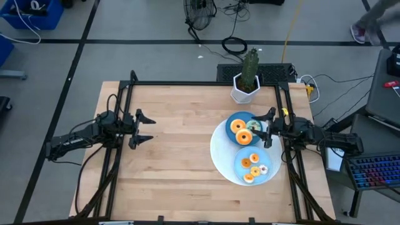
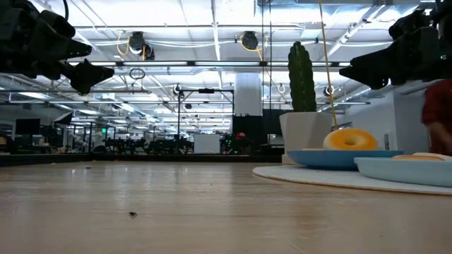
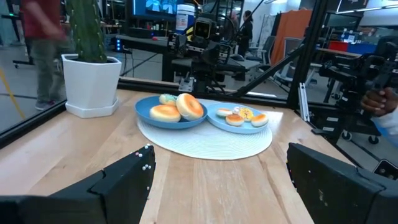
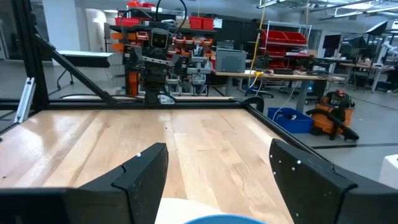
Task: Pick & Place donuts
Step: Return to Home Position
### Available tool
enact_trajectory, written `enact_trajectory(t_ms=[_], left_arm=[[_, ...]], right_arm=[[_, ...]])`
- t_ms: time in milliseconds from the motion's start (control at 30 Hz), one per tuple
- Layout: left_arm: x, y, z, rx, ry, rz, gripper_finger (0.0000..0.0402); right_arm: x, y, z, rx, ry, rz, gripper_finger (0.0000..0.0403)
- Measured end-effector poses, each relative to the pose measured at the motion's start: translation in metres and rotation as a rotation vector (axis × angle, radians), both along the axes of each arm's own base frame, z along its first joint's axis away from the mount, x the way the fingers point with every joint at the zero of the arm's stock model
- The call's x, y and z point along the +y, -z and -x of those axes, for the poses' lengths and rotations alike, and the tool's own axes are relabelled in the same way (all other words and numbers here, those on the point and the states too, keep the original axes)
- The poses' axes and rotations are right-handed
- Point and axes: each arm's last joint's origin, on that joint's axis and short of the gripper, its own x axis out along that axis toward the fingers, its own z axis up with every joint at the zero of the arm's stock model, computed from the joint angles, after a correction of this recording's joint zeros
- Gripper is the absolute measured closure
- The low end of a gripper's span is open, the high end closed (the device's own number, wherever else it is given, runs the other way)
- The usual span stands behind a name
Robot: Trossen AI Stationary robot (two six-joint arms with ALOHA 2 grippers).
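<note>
My left gripper [image 1: 149, 128] hangs above the bare left half of the table [image 1: 181, 162], its 2 fingers spread wide with nothing between them. My right gripper [image 1: 268, 128] hovers at the table's right side, just over the edge of the plates, likewise spread and empty. The donuts [image 3: 190, 106] all lie on the 2 blue plates. The big ones are piled on the plate [image 3: 149, 118] nearer the white pot [image 1: 245, 94] with its cactus [image 1: 250, 65], and the small ones are on the other plate [image 3: 249, 129]. The plates sit side by side, rims meeting or nearly so, on the large white disc [image 3: 205, 146]. I judge these toy rings light and fairly stiff, with glossy icing that may slip, so I would come straight down and pinch gently across the ring's flanks, or put 1 finger through the hole. The big ones lean on each other, leaving little room for a finger, and the small ones are crowded. The plate rims and the pot close by would hamper a low sideways approach. The plates look light enough to slide on the disc if nudged. A person's hand [image 3: 375, 99] shows beyond the table's far side.
</note>
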Motion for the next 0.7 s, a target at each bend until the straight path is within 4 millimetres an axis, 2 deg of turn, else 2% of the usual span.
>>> enact_trajectory(t_ms=[267, 567, 700], left_arm=[[0.0, 0.0, 0.0, -0.002, 0.0, -0.022, 0.0045], [0.0, -0.0002, 0.0, -0.02, 0.008, -0.327, 0.0046], [0.0, -0.0002, 0.0, -0.021, 0.008, -0.335, 0.0046]], right_arm=[[-0.0001, -0.0002, 0.0, -0.002, 0.001, 0.0, 0.0136], [0.0, -0.0005, 0.0, -0.005, -0.002, 0.0, 0.0136], [0.0, -0.0006, 0.0, -0.006, -0.002, 0.001, 0.0138]])
